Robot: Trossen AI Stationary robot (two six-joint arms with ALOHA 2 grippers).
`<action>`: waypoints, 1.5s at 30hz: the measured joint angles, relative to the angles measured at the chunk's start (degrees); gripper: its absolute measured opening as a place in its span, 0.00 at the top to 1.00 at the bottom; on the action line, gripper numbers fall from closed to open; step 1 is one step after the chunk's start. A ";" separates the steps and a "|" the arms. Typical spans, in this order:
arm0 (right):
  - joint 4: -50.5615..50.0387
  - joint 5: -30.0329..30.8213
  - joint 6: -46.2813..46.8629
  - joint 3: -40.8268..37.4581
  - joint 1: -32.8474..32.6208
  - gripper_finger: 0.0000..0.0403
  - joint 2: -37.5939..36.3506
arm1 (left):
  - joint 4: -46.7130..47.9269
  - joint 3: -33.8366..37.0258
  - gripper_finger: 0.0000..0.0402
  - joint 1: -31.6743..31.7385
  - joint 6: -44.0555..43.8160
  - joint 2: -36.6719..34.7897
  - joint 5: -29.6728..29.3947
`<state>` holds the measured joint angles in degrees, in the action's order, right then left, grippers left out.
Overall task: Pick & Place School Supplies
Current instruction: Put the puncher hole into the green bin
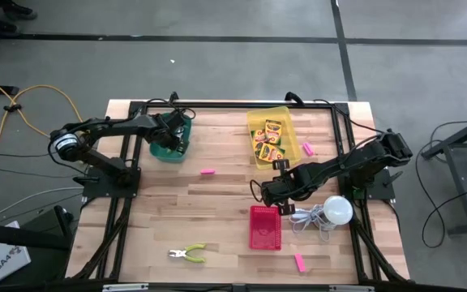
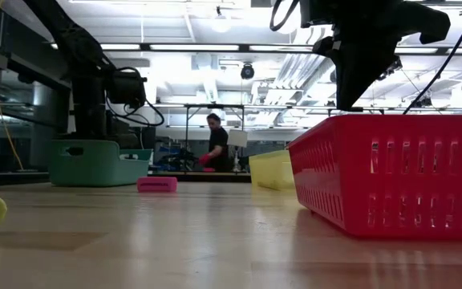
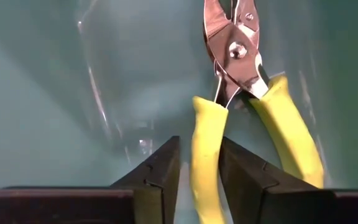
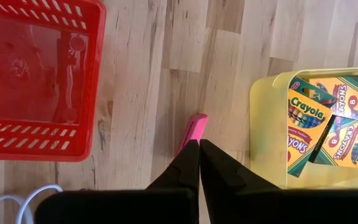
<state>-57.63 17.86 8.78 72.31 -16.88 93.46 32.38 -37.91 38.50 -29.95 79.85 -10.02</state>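
My left gripper [image 1: 173,134] reaches down into a teal bin [image 1: 162,152]. In the left wrist view it [image 3: 199,140] stands open around one yellow handle of a pair of pliers [image 3: 238,56] inside the bin. My right gripper [image 4: 199,143] is shut and hangs above the table between the red basket [image 4: 36,81] and the yellow bin [image 4: 263,143], which holds crayon boxes [image 4: 306,121]. A pink eraser [image 4: 194,127] lies on the wood below its fingertips, partly hidden by them. More erasers lie at the table's middle [image 1: 207,172], right [image 1: 307,148] and near edge [image 1: 298,261]. My left gripper has the pliers' yellow handle [image 3: 207,130] between its two fingers, coming from above. A strip of the bin's teal shows between the handle and one finger [image 3: 166,168]. Whether the other finger [image 3: 241,174] touches the handle, I cannot tell.
A second pair of yellow-handled pliers [image 1: 189,255] lies near the front edge. A white bulb [image 1: 337,209] with a coiled cord lies right of the red basket [image 1: 264,227]. A black frame rims the table. A person stands in the room beyond [image 2: 216,144].
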 joint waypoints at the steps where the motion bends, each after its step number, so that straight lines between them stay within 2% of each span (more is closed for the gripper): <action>1: 0.00 -0.01 0.00 0.00 0.00 1.00 0.01 | 0.02 0.00 0.73 0.00 0.11 0.00 -0.02; 8: 0.01 -0.01 0.00 0.00 0.00 1.00 -0.01 | 0.17 -0.63 0.72 -0.02 1.17 -0.73 0.24; 26: 0.02 -0.01 0.00 0.00 0.00 1.00 0.00 | 1.67 -1.31 0.72 -0.97 1.13 -10.37 0.96; 34: 0.64 -0.01 0.00 0.00 0.01 1.00 0.01 | 1.70 -2.79 0.72 -7.66 5.88 -14.84 0.65; 41: 1.44 -0.01 0.00 0.00 0.01 1.00 -0.01 | 1.66 -7.66 0.72 -18.78 7.69 -16.39 -3.55; 45: 1.75 -0.01 0.00 0.00 0.02 1.00 -0.01 | 1.32 -9.91 0.72 -25.15 6.16 -16.33 -3.96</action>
<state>-55.88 17.85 8.78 72.31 -16.86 93.45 33.70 -47.82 13.35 -23.79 63.53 -13.98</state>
